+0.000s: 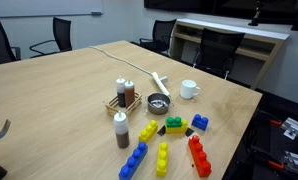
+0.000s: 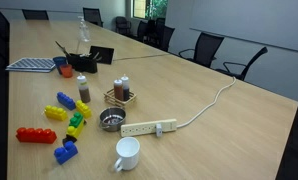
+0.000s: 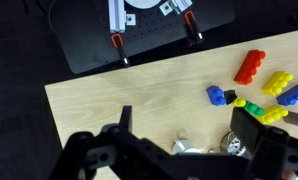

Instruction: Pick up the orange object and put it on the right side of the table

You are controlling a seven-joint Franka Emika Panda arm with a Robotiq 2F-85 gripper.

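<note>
The orange object (image 1: 198, 155) is a long red-orange studded block lying flat near the table's edge. It shows in both exterior views (image 2: 35, 135) and at the upper right of the wrist view (image 3: 251, 66). The light-wood table (image 1: 69, 90) carries everything. My gripper (image 3: 189, 118) shows only in the wrist view. It is open and empty, high above the table, with the white mug (image 3: 189, 146) and the metal bowl (image 3: 235, 146) between its fingers. The orange block lies well away from the fingers.
Yellow (image 1: 148, 131), blue (image 1: 134, 160) and green (image 1: 175, 124) blocks lie near the orange one. A sauce bottle (image 1: 121, 130), a condiment caddy (image 1: 124, 96), a power strip (image 1: 157, 82) and its cable sit mid-table. Office chairs ring the table.
</note>
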